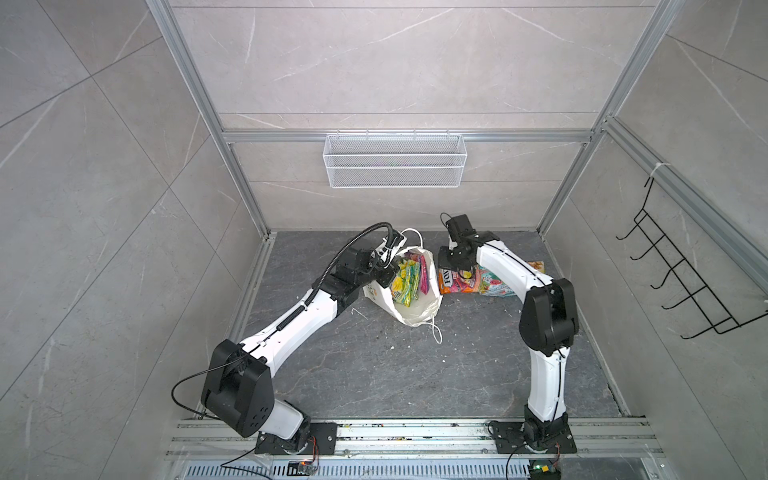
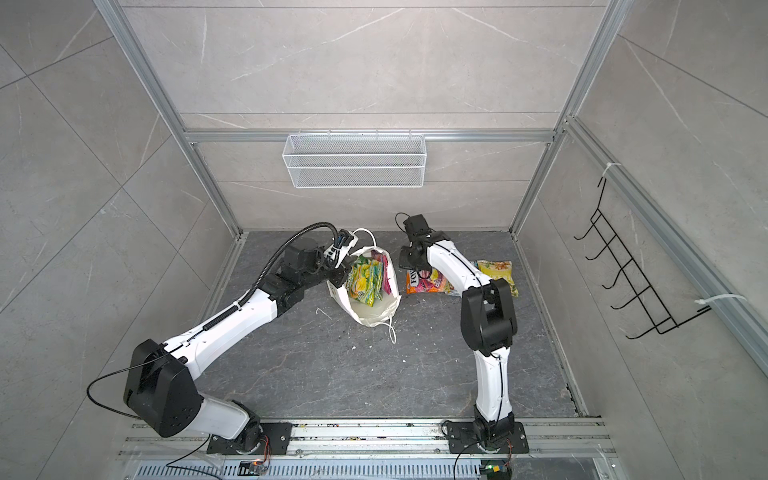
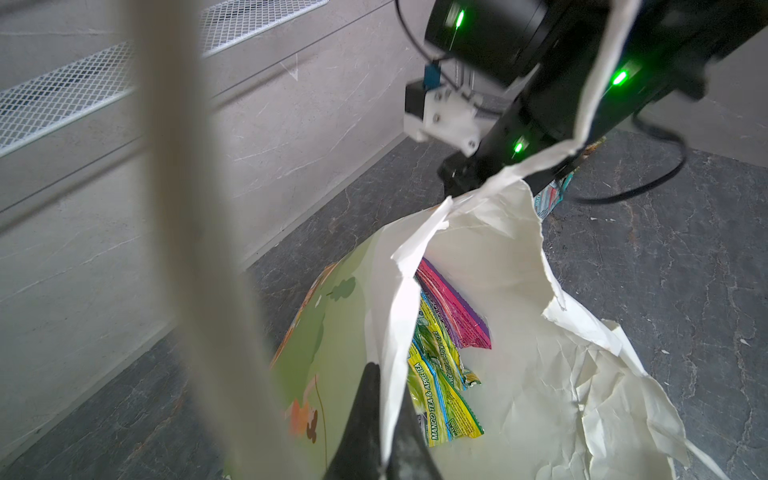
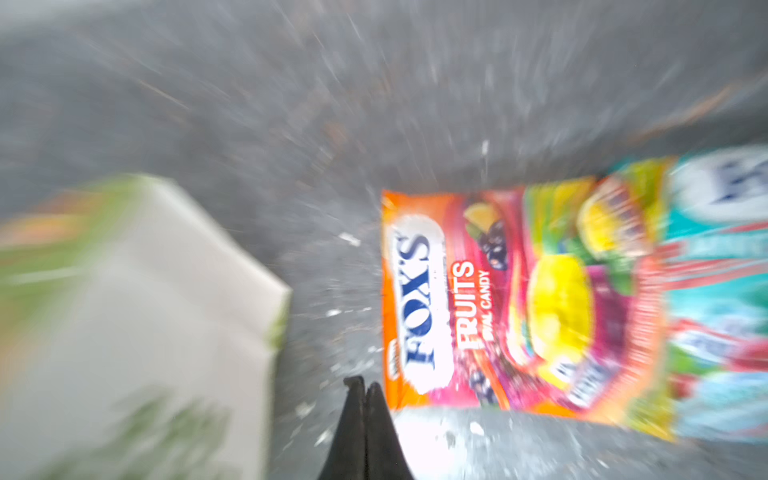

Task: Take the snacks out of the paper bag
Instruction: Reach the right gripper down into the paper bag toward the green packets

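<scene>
The white paper bag [image 1: 417, 309] stands open on the dark floor, its torn inner wall [image 3: 498, 299] showing in the left wrist view. Inside lean two yellow-green snack packets [image 1: 405, 286] [image 3: 446, 409] and a purple-pink one [image 1: 424, 274] [image 3: 453, 316]. My left gripper [image 3: 386, 415] is shut on the bag's left rim. To the right of the bag lie an orange-red FOX'S packet [image 1: 451, 284] [image 4: 498, 299], a teal one [image 1: 496, 284] and a yellow one [image 2: 494, 268]. My right gripper [image 4: 365, 386] is shut and empty, beside the orange-red packet's corner; that view is blurred.
A white wire mesh basket [image 1: 395, 160] hangs on the back wall. A black wire hook rack [image 1: 681, 274] hangs on the right wall. The bag's cord handle [image 1: 435, 332] trails on the floor. Aluminium rails [image 1: 415, 432] run along the front edge.
</scene>
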Motion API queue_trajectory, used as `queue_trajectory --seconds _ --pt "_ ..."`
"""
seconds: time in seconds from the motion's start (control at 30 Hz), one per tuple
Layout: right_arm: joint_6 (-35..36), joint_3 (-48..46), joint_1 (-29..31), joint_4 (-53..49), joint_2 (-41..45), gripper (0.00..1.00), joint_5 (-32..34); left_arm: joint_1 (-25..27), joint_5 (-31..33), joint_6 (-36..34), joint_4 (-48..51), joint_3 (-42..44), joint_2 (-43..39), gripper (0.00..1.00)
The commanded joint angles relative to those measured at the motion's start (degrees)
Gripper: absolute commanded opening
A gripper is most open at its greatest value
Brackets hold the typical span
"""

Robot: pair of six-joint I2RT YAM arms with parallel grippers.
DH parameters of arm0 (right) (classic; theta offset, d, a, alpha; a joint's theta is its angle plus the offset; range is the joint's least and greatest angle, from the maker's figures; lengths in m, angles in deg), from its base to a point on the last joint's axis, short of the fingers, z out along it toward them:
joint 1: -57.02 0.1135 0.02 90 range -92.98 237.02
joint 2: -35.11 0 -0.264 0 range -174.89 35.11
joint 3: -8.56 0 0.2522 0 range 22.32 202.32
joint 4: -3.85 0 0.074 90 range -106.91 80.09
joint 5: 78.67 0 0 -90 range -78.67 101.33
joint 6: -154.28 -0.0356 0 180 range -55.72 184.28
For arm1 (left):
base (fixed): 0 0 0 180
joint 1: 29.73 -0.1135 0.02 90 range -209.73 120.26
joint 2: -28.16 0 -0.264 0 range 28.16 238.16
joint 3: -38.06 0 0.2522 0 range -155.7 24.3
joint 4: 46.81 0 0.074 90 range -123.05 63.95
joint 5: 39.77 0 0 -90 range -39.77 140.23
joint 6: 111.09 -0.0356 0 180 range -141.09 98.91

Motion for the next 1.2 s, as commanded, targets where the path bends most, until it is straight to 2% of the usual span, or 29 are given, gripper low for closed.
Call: queue_trajectory --seconds 0.0,0.1,0.2,0.3,0.4,0.67,0.83,1.03,1.17 --pt "1.02 -5.54 0.23 2.56 9.83 0.06 -3.52 0.05 -0.3 -0.72 -0.87 -1.14 -1.48 0.0" --pt "-0.45 -17.24 0.69 13.48 20.71 0.09 -8.58 0.06 -0.58 -0.63 -0.54 -1.74 -1.08 0.0" --pt "-2.86 -28.78 2.62 22.72 31.0 0.1 -10.28 0.19 -1.34 -0.08 0.69 -3.18 -0.6 0.0" --pt "-3.65 -36.37 6.2 28.41 37.4 0.1 -10.71 0.12 -2.12 0.69 1.39 -4.49 -0.08 0.0" --pt "-3.02 -39.89 10.26 30.08 40.34 0.1 -8.56 0.21 -2.67 1.02 1.62 -5.32 0.45 0.0" --pt "-1.58 -40.47 18.97 35.33 35.1 0.1 -5.3 0.36 -3.45 1.07 1.88 -6.47 1.95 0.0" --pt "-4.13 -38.4 19.91 36.76 27.74 0.06 -3.56 0.39 -3.47 1.34 1.9 -6.3 2.04 0.0" --pt "-3.9 -36.08 20.52 38.38 20.6 0.03 -2.75 0.42 -3.22 1.16 1.77 -6.17 1.86 0.0" --pt "-4.32 -32.89 20.62 35.3 16.48 0.03 -0.16 0.42 -3.13 0.99 1.71 -6.17 1.95 0.0"
